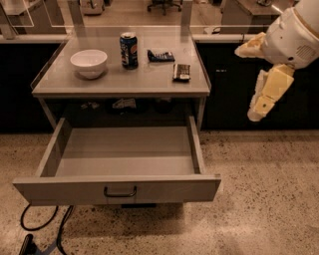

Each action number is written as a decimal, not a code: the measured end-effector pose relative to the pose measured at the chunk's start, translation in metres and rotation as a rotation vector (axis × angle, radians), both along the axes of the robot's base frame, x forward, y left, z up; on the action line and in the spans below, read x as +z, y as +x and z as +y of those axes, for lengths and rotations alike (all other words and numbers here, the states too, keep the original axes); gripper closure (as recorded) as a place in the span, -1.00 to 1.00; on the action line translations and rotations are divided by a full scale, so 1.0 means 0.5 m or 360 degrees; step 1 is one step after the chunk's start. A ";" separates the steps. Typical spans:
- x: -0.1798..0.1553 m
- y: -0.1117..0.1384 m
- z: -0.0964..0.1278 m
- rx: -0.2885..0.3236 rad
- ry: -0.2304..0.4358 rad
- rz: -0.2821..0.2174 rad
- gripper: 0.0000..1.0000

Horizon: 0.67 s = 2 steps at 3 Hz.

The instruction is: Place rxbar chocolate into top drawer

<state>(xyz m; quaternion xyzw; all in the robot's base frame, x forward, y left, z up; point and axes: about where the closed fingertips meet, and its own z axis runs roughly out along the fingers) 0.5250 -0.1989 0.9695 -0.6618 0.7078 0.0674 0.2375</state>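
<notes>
From my seat I see a grey table (149,83) with raised side rails, standing on a speckled stone floor (264,199) between dark cabinets (234,89). On its top, from left to right, are a white bowl (88,63), a soda can (128,50), a dark blue packet (161,55) and the chocolate bar (181,72). The bar lies flat near the right front corner, just in front of the packet and apart from it, close to the right rail.

The top drawer (164,189) is pulled well out below the tabletop. Its grey bottom shows from wall to wall, and the dark handle (120,191) sits at the middle of the front panel.

The gripper (259,107) hangs to the right of the table, well apart from the bar and above the floor, in front of the right-hand cabinet. It is released, and I see nothing held in it. The arm (294,35) above it is cut off by the upper right corner.

In the dark gap under the tabletop lie a few small things (123,103) that I cannot make out. Black cables (45,224) curl on the floor at lower left and run out of the bottom edge. Part of an office chair (164,5) shows at the top, behind glass panels.

Open floor lies between the gripper and the drawer's right wall.
</notes>
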 end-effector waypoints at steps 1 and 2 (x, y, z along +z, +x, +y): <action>-0.044 0.109 0.057 0.0138 0.0189 0.0116 -1.00; -0.074 0.231 0.115 0.0117 0.0343 0.0149 -1.00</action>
